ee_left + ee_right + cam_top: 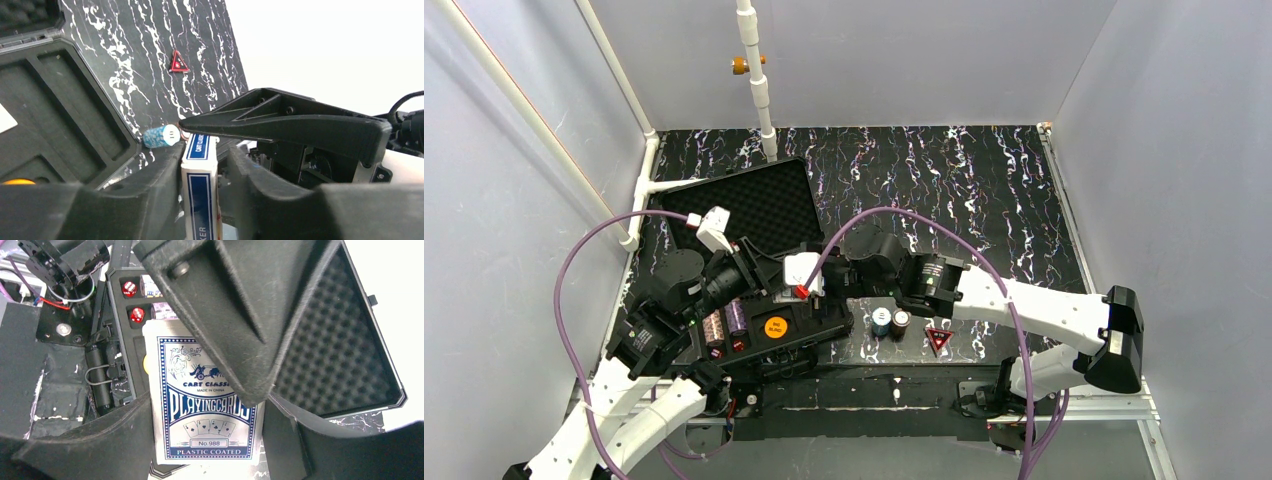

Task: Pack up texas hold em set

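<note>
The black case lies open at the left, with its foam lid (754, 205) at the back and its slotted tray (809, 340) in front. The tray holds chip stacks (716, 328), an orange disc (775, 327) and red dice (129, 288). My right gripper (207, 400) is shut across the width of the blue card deck (200, 440) and holds it upright over the tray. My left gripper (205, 150) straddles the deck (201, 200). One finger touches a face; the other stands a narrow gap off. The red deck is out of view.
Two chip stacks (881, 321) (901, 321) stand on the black marbled table right of the tray. The red triangle (939, 339) lies just right of them. A white pipe (759, 80) rises at the back wall. Both arms crowd over the tray.
</note>
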`<move>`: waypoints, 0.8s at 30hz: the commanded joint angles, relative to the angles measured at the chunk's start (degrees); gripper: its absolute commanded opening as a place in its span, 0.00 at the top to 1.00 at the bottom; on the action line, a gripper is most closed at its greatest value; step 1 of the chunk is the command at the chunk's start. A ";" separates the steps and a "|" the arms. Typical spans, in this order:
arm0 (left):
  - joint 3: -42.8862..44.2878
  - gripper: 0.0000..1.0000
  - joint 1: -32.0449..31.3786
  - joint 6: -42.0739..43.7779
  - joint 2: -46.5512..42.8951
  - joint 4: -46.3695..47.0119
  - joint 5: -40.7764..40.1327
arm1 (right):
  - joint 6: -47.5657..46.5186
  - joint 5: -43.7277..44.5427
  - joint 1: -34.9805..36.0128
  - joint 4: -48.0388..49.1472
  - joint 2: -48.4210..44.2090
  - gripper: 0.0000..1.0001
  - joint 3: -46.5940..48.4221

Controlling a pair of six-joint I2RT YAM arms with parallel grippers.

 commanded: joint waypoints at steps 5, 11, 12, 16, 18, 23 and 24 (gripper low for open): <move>-0.83 0.26 -0.06 -1.08 -1.68 1.89 -1.76 | -1.15 1.48 0.70 1.22 -2.89 0.71 -1.04; -0.88 0.10 -0.09 -0.45 -2.57 0.64 -2.95 | -1.07 2.98 0.74 2.19 -4.71 0.71 -3.43; -0.68 0.09 -0.06 -0.13 -2.55 0.09 -3.17 | -1.09 3.31 0.74 2.45 -4.92 0.71 -3.71; 0.71 0.04 -0.07 1.90 -2.97 -3.32 -4.57 | -0.98 4.39 0.69 2.73 -5.69 0.72 -5.07; 1.49 0.03 -0.08 3.60 -3.62 -5.72 -5.84 | -1.00 4.73 0.71 2.64 -6.18 0.72 -5.53; 6.15 0.02 -0.05 10.84 -4.21 -14.40 -11.43 | -0.84 5.24 0.66 1.90 -7.55 0.71 -6.82; 7.50 0.02 -0.06 12.67 -4.09 -16.73 -12.92 | -0.68 5.33 0.69 1.52 -7.69 0.71 -7.03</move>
